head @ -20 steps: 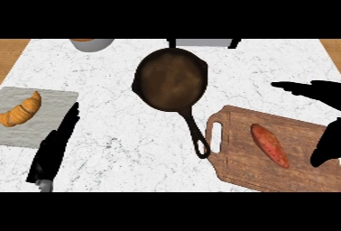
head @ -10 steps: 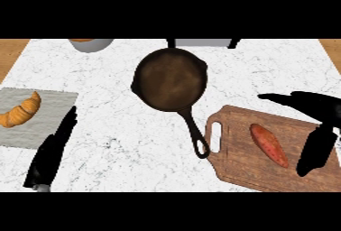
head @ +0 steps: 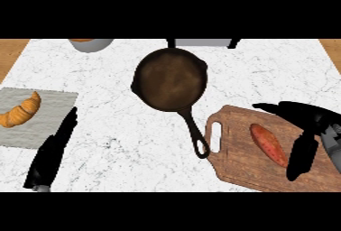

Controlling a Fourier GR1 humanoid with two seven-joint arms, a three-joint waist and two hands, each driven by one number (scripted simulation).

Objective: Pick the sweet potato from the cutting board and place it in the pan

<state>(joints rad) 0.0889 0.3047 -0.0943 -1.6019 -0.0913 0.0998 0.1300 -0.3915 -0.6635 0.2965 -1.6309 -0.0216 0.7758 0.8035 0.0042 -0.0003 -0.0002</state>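
An orange sweet potato (head: pixel 268 145) lies on the wooden cutting board (head: pixel 236 164) at the lower right. A dark cast-iron pan (head: pixel 170 79) sits at the counter's middle, its handle (head: pixel 194 134) pointing toward the board. My right hand (head: pixel 307 124) hovers open over the board's right side, fingers spread above and thumb below, just right of the sweet potato and not touching it. My left hand (head: pixel 53 153) rests open at the lower left.
A croissant (head: pixel 21 110) lies on a grey cloth (head: pixel 39 122) at the left edge. A grey bowl (head: pixel 90 43) and a grey appliance (head: pixel 202 42) stand along the back edge. Wooden floor shows at both far corners.
My right hand has moved left and down over the cutting board, closing in on the sweet potato. The left hand, pan and sweet potato have not moved.
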